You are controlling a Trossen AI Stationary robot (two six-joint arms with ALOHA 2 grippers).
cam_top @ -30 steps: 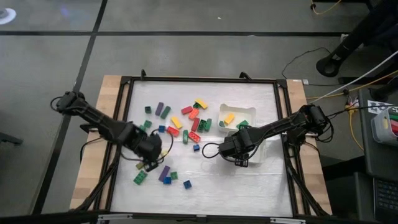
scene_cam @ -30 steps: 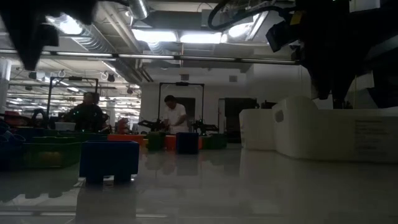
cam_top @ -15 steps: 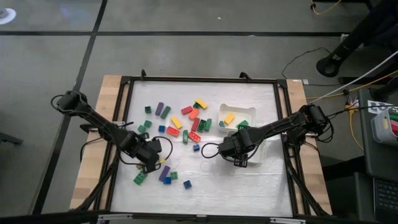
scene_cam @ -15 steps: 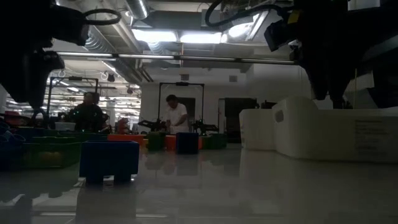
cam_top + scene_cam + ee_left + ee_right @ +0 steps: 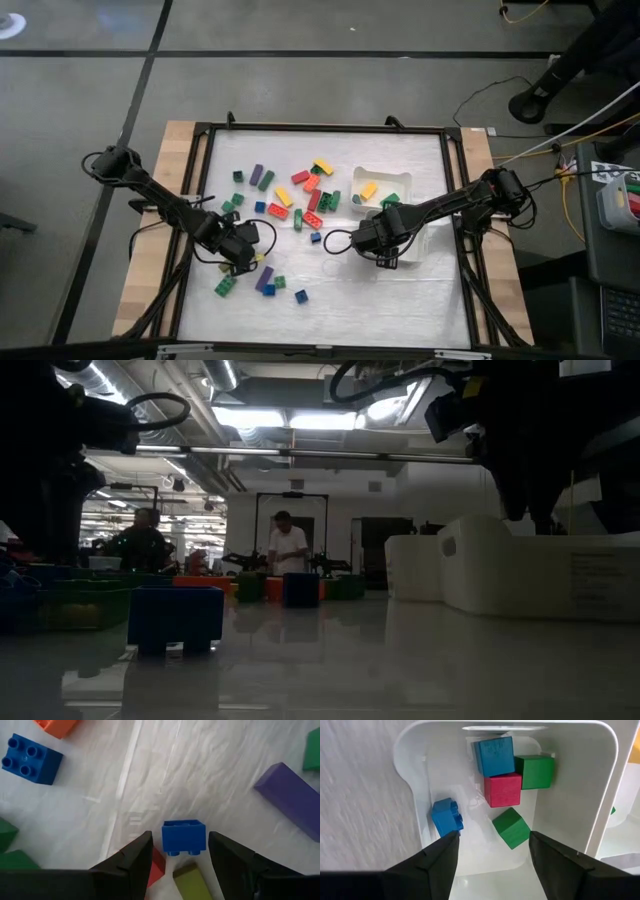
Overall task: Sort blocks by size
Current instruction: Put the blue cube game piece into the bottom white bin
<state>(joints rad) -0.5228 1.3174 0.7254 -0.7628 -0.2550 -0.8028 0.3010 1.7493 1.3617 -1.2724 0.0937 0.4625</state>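
Observation:
Many coloured blocks (image 5: 300, 195) lie scattered on the white table cover. My left gripper (image 5: 180, 839) points steeply down, low over the near-left group, and is open. A small blue block (image 5: 183, 836) lies on the cover between its fingers with a gap on each side. A red block (image 5: 157, 865) and a yellow one (image 5: 192, 881) lie close beside it. My right gripper (image 5: 492, 837) hangs open, pointing down over a white tray (image 5: 570, 795). That tray holds small blue, red and green cubes; one blue block (image 5: 446, 817) sits at its left wall.
A purple bar (image 5: 290, 797), a studded blue block (image 5: 30, 752) and an orange one (image 5: 55, 724) lie near my left gripper. A second white tray (image 5: 380, 185) holds yellow and green pieces. A dark frame (image 5: 325, 130) edges the table. People stand in the room beyond.
My left gripper has come down toward the table and a little toward its near edge, rolling its wrist, and now stands astride the small blue block. Its fingers have stayed open. The blocks lie where they were.

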